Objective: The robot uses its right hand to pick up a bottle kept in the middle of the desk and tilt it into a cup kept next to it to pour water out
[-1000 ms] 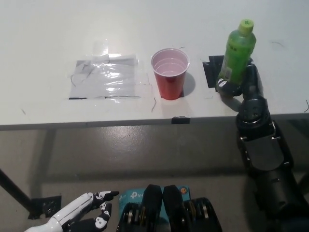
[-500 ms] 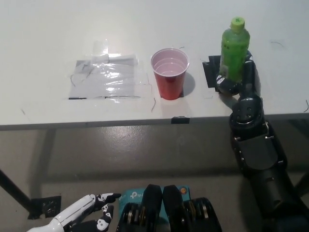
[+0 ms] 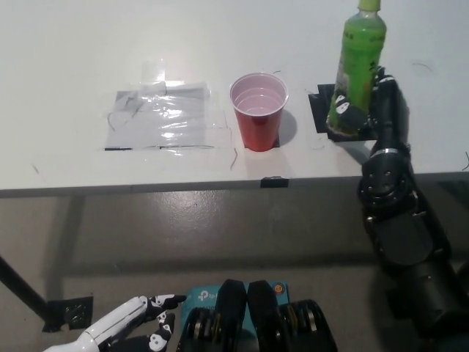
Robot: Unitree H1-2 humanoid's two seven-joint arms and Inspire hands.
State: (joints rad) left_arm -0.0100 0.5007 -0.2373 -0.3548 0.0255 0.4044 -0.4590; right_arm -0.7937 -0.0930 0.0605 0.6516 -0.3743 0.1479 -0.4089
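Head view shows the black right hand [image 3: 370,110] clamped low around the green bottle [image 3: 357,66], upright right of the red cup [image 3: 258,110], while the white left hand [image 3: 121,330] rests low, fingers apart; that low hold risks slipping during tilting.

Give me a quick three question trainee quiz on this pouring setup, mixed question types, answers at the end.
1. True or false: the green bottle is lying flat on the desk.
2. Which hand holds the bottle: A) left hand, B) right hand?
3. Fill in: the red cup stands ____ and uncovered.

Key: 1 false, it is upright. 2 B; the left hand rests low, below the desk edge. 3 upright.
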